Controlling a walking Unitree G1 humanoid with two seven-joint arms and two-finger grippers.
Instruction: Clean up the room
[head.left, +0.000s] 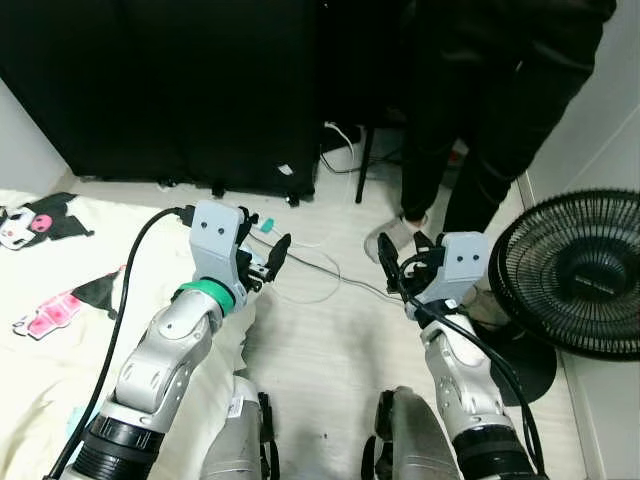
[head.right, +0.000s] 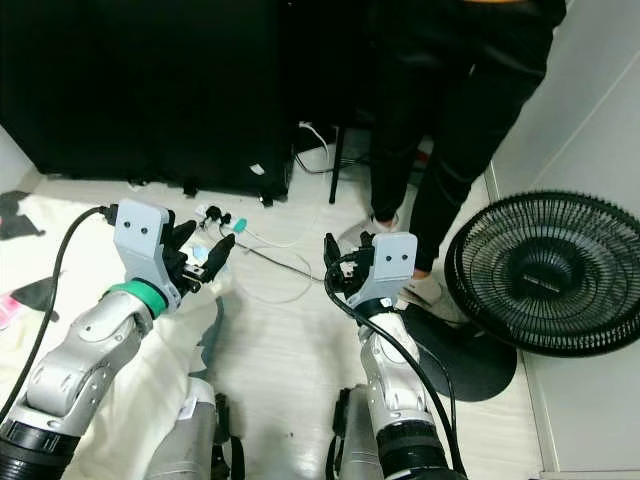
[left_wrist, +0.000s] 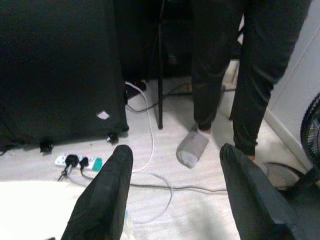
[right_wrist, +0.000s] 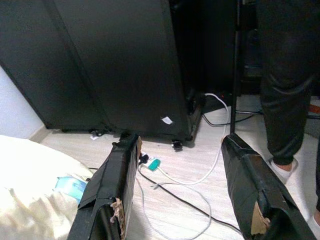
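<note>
Room clutter lies low and ahead of me on the floor, none of it in hand yet, so I judge this an early searching step: I am facing the mess and choosing what to take first.

My left gripper (head.left: 268, 258) is raised in front of my chest, fingers spread apart and empty; in its wrist view the two black fingers (left_wrist: 107, 192) frame bare floor with nothing between them. My right gripper (head.left: 405, 262) is up at about the same height, likewise spread and empty. Both forearms are bent at the elbow and point forward and slightly inward, wrists level, a ready pose, not a reach.

Just beyond the left gripper, a white power strip (left_wrist: 79, 162) with plugs in it lies on the pale wood floor (head.left: 330, 360), near the foot of a tall black cabinet (head.left: 170, 90). White and dark cables (right_wrist: 172, 187) trail from it in loose loops across the floor. To my left spreads a cream blanket (head.left: 60, 330) printed with a black-and-white cartoon character (head.left: 35, 222) and a pink and black figure. A small blue packet (right_wrist: 70, 186) rests on the blanket's edge.

A person in black trousers (head.left: 470, 130) stands close ahead on my right, and a black floor fan (head.left: 575, 275) sits beside my right arm.

Next I would need to bend down towards the nearest loose item, keeping clear of the person's feet and the cables.
</note>
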